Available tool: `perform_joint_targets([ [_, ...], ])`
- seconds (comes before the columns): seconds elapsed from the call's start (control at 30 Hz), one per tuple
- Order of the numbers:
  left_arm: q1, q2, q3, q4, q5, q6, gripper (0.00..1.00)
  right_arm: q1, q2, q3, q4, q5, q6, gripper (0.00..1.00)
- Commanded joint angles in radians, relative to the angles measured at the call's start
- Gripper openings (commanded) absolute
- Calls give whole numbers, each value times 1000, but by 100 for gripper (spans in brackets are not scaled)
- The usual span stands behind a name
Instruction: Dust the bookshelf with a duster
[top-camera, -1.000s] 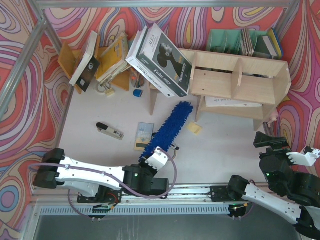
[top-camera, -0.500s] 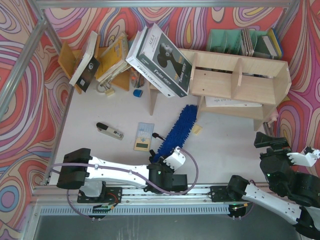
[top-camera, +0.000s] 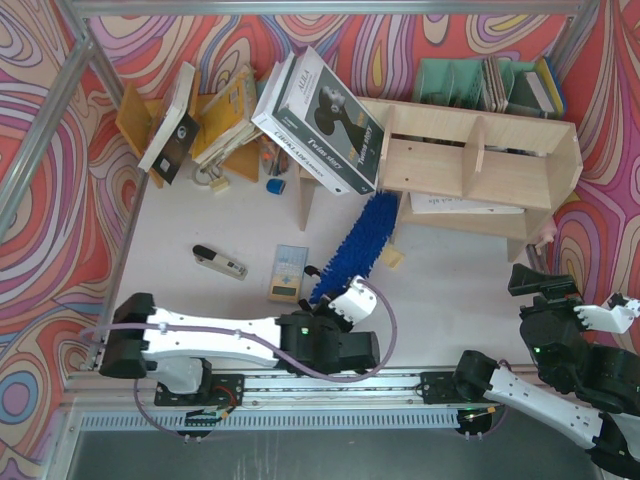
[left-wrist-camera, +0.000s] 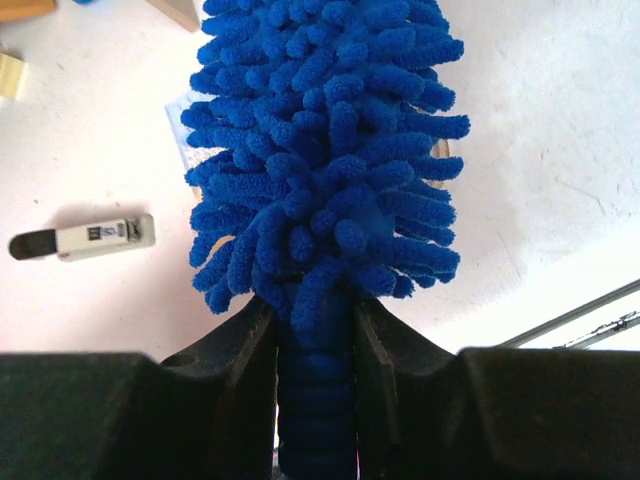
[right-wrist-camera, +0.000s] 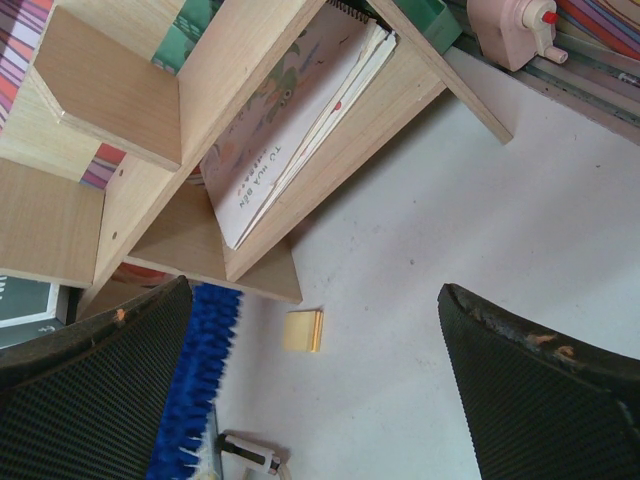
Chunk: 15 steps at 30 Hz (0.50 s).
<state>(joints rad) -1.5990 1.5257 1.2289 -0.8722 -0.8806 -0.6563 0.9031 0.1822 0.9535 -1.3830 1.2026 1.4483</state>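
The bookshelf (top-camera: 480, 165) stands at the far right of the worktop (top-camera: 450, 290); a large black-and-white book (top-camera: 320, 120) leans over its left end, a flat book (top-camera: 465, 205) lies in a lower bay, and a yellow pad (top-camera: 393, 258), a calculator (top-camera: 288, 272) and a stapler (top-camera: 220, 262) lie in front. The duster (top-camera: 358, 245) slants up from the centre, its fluffy tip at the mouth of the lower left bay, under the leaning book. The left arm lies low along the near edge, its tool (top-camera: 342, 302) clamped on the duster's handle; the right arm is folded at the right, its tool (top-camera: 535, 282) spread wide and empty.
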Motion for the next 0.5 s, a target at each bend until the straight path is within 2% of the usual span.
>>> perform_joint_targets([
  [0.0, -1, -141, 36, 92, -140, 90, 0, 4, -15, -8, -27, 15, 16, 99],
  [0.2, 3, -221, -45, 209, -101, 117, 0, 4, -19, -9, -28, 13, 17, 99],
  [0.47, 32, -64, -80, 138, 31, -11, 0, 4, -18, -8, -27, 14, 15, 99],
])
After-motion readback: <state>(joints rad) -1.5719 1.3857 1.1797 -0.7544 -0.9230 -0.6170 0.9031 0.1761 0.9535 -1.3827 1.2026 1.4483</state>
